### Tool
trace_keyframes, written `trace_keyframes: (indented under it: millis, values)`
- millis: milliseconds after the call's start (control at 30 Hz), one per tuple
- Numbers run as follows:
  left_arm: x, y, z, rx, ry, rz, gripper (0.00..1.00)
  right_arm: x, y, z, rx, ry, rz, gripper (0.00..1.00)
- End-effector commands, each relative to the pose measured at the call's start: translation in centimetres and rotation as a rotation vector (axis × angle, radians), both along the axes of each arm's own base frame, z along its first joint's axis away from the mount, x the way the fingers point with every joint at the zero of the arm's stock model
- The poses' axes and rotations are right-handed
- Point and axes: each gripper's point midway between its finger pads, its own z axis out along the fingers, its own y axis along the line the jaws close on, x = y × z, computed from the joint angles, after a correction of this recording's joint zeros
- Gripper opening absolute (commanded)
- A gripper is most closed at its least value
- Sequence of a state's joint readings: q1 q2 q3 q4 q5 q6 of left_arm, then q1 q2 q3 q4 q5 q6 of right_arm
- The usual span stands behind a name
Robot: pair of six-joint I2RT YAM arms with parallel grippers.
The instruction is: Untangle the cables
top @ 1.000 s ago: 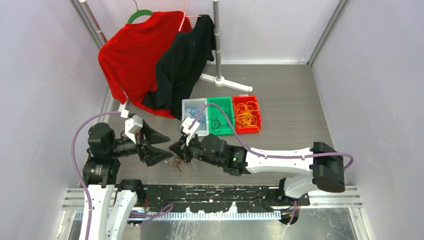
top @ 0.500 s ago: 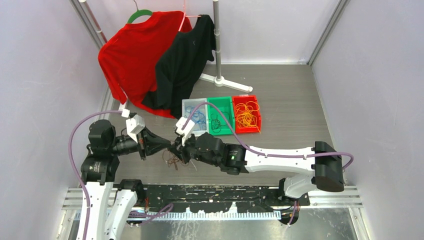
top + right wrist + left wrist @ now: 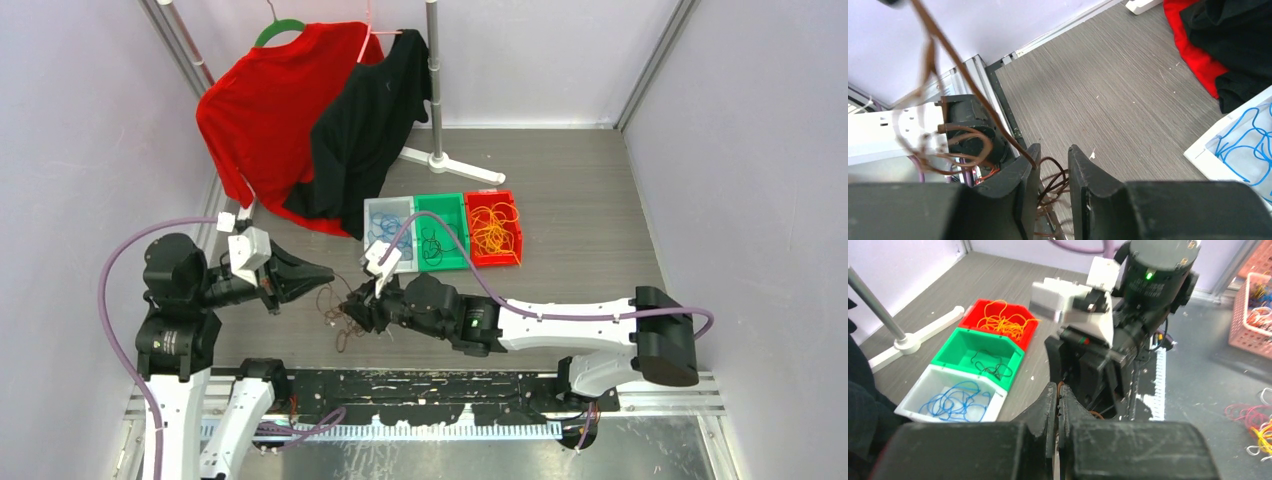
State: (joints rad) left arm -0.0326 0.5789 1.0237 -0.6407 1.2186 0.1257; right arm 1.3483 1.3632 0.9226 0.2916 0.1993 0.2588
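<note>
**Brown strand pinched on the left, knot loose on the right**

At centre left of the top view the left claw (image 3: pixel 318 274) is fully closed; a thin brown strand runs from its tip down and right, so it seems to have that one strand pinched. Its own wrist view shows its fingers (image 3: pixel 1048 400) pressed together with only a sliver of brown between them.

Just right of it, low in the frame near the bench's (image 3: pixel 560 200) near edge, lies the brown cable (image 3: pixel 340 318), a small snarl of loops; part rests on the bench and part hangs on the strand.

The right claw (image 3: pixel 352 305) sits right at the snarl, partly open. In its wrist view several loops (image 3: pixel 1050 177) pass through the gap between its fingers (image 3: pixel 1023 170), and the gap is wider than the wires, so I judge nothing is clamped there.

Further right, at centre frame, stand three bins in a row: white (image 3: pixel 368 225) with blue cables, green (image 3: pixel 440 266) with dark ones, red (image 3: pixel 495 262) with orange ones.

Risks from here:
- With the right side holding nothing, a pull from the left would likely drag the whole snarl along rather than free a strand.
- A harder tug could draw the knot tighter.
- The pinch is on a very thin wire, which may slip out.
- Loops could catch on the right fingers.
- The snarl is near the bench edge and could drop into the rail below.
</note>
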Motion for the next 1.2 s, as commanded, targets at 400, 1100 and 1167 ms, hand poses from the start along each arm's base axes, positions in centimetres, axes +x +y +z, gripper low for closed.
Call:
trace_keyframes:
  millis: [400,1100,1167]
  values:
    - [-2.2,-0.8,8.0,-0.128,-0.018,-0.068,0.00,1.0,0.9,-2.4,0.092,0.069,-0.083,0.36]
    - [-3.6,-0.4,19.8,-0.175,-0.365,-0.015,0.00,2.5,-1.8,-9.1,0.044,0.145,-0.236,0.40]
    - [-3.5,-0.2,21.9,-0.186,-0.445,0.022,0.00,2.5,-2.0,-9.7,0.046,0.157,-0.246,0.42]
